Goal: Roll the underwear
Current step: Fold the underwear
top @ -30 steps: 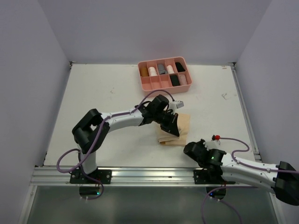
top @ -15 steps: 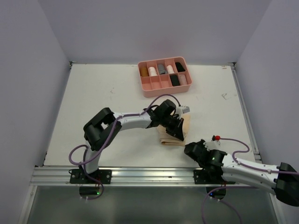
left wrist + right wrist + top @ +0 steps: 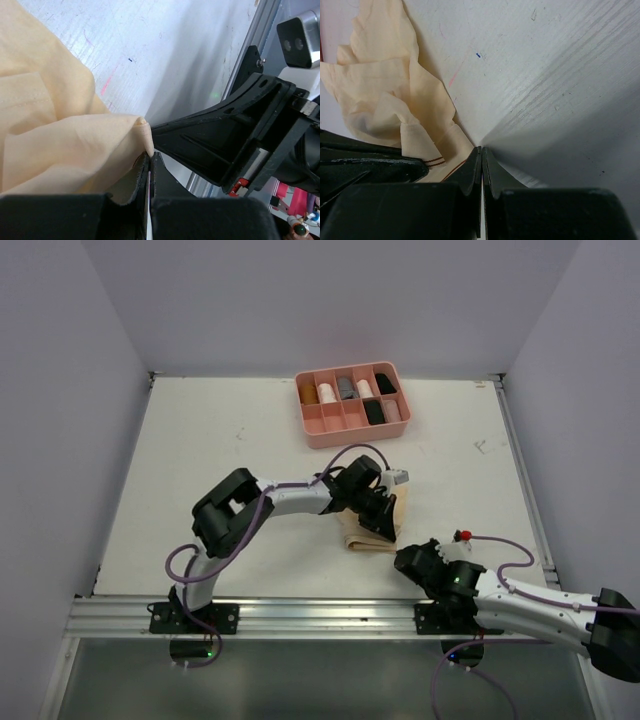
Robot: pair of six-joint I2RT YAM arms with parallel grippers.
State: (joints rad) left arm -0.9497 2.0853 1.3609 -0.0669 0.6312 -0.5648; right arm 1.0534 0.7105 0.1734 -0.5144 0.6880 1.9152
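Though largely hidden from above, found tan underwear (image 3: 364, 543) pinched in closed left gripper (image 3: 151, 162); found right gripper (image 3: 481, 152) closed at the cloth's edge, near right

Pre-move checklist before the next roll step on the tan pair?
1. Left gripper shut on the tan underwear: ok.
2. Right gripper holding cloth: cannot tell; it is shut, tips at the cloth's edge.
3. Room between the grippers: not ok, tips crowd together.
4. Underwear rolled: not ok, bunched and loose.
5. Pink tray clear of both arms: ok.
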